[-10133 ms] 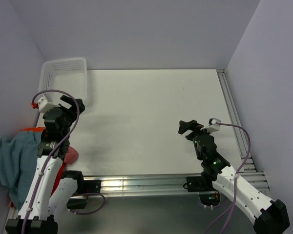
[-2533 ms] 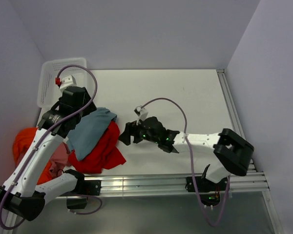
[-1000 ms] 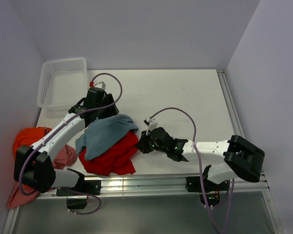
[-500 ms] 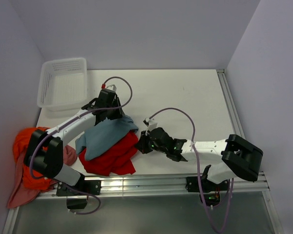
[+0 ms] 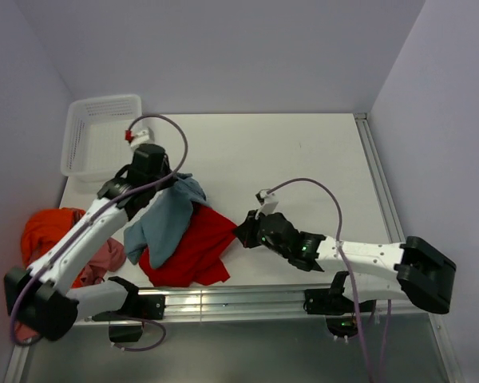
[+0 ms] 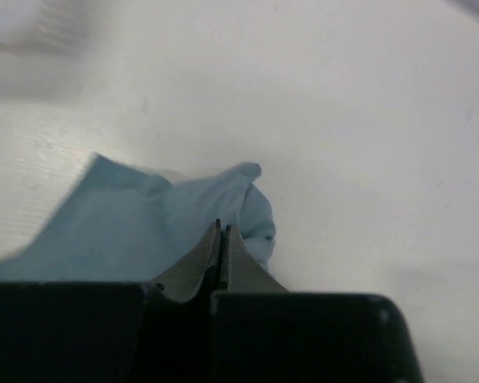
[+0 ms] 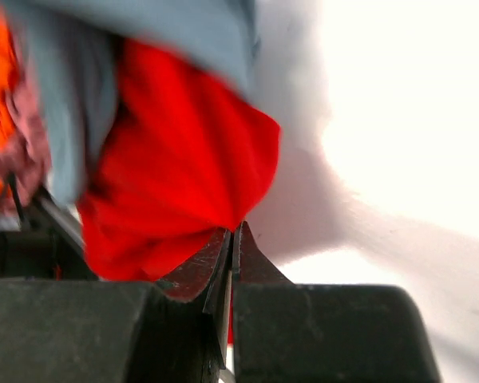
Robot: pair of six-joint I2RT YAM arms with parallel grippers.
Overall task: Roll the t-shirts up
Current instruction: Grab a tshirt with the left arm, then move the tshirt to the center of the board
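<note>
Sorting stage of the rolling task, seen from above and from both wrists. The left pincer [image 5: 178,180] is pressed together on a bunched upper edge of the grey-blue t-shirt [image 5: 164,223]. In the left wrist view its fingertips [image 6: 223,233] meet with no gap, and the pale blue cloth [image 6: 144,223] gathers around them. The right pincer [image 5: 244,231] is likewise closed, pinching the right-hand edge of the red t-shirt [image 5: 195,249]. In the right wrist view the red cloth [image 7: 184,175] runs taut into the closed tips. The grey-blue shirt lies partly over the red one, both crumpled at the near left of the tabletop [image 5: 303,159]. An orange t-shirt [image 5: 44,227] and a pink t-shirt [image 5: 108,255] sit heaped further left, at the table's edge. The white basket [image 5: 80,136] stands at the far left corner, apart from the cloth. No shirt is flat or rolled yet, so the work appears to be at its start: one garment is being separated from the pile. The next move probably calls for the two arms to draw apart, so that the upper shirt slides off the lower. The chosen shirt then needs the bare middle of the tabletop, where it can be spread smooth before any rolling. Overlapped cloth may drag along.
</note>
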